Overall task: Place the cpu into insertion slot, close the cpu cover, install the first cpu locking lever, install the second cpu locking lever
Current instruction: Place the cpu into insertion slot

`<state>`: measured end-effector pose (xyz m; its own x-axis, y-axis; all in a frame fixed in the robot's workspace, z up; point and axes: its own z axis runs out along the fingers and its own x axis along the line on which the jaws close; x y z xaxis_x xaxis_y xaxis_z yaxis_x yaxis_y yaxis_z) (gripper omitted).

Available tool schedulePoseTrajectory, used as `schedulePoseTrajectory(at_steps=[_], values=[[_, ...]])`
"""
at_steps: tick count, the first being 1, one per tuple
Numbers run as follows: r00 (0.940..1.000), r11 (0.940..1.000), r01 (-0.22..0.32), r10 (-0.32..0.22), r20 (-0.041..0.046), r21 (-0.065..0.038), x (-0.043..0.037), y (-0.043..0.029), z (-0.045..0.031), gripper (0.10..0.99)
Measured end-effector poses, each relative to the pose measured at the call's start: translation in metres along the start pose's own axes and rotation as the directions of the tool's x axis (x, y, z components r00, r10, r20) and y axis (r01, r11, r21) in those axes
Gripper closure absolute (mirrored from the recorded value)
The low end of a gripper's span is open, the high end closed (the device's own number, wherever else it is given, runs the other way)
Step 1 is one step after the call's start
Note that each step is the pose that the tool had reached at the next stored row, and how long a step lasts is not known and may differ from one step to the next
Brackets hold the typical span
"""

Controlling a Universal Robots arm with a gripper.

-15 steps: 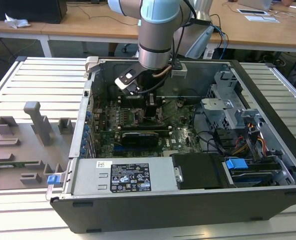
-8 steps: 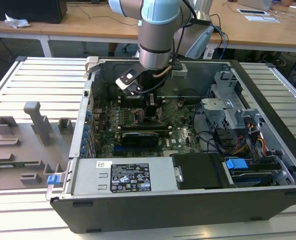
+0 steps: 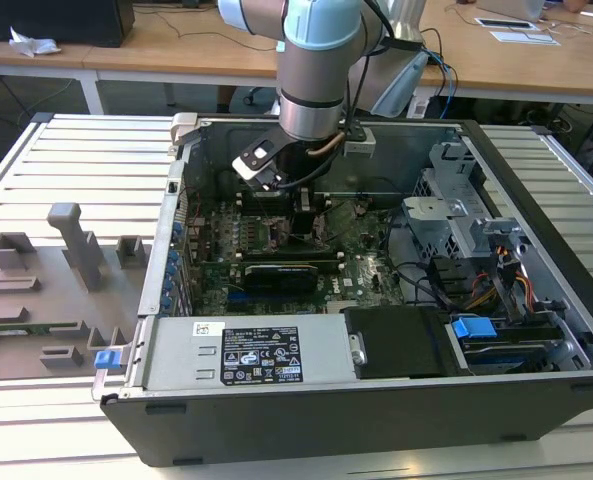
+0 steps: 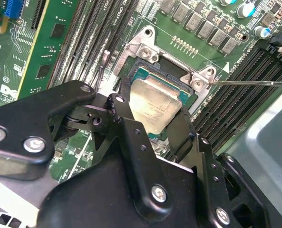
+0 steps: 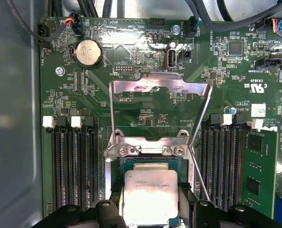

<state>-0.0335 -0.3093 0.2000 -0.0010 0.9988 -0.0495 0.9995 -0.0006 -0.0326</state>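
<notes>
The cpu [image 4: 155,102], a silvery square chip with a thin green rim, lies at the insertion slot [image 4: 145,50], level with its black and silver frame. My gripper [image 4: 152,116] is open around the cpu, with a black finger [image 4: 131,128] beside each of two opposite edges. In the first wrist view the cpu [image 5: 150,194] sits between the fingers [image 5: 186,199] of the gripper [image 5: 151,204]. The cpu cover [image 5: 160,84] stands swung open past the slot. A thin wire locking lever [image 4: 250,83] sticks out beside the socket. In the exterior view the gripper [image 3: 301,215] is down over the motherboard [image 3: 361,250].
The open computer case [image 3: 376,400] lies on a slatted table. Long black memory slots [image 5: 72,166] flank the socket, with a green card [image 5: 259,175] in one. A power supply [image 3: 246,350] and drive cage [image 3: 456,220] crowd the case. A grey fixture board [image 3: 46,290] lies at the exterior view's left.
</notes>
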Motion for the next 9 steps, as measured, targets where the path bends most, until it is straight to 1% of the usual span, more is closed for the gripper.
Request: schedulePoseTrajectory(at_steps=[4,5,8,9], values=[[1.0,1.0,0.0,0.0,-0.0006,0.0,0.0002,0.0002,0.0002,0.533],[1.0,1.0,0.0,0.0,-0.0004,0.0,0.0001,0.0002,0.0002,0.467],[1.0,1.0,0.0,0.0,0.0001,0.0,0.0,0.0002,0.0001,0.467],[1.0,1.0,0.001,-0.001,0.0015,0.0,0.0,0.0001,0.0,0.467]])
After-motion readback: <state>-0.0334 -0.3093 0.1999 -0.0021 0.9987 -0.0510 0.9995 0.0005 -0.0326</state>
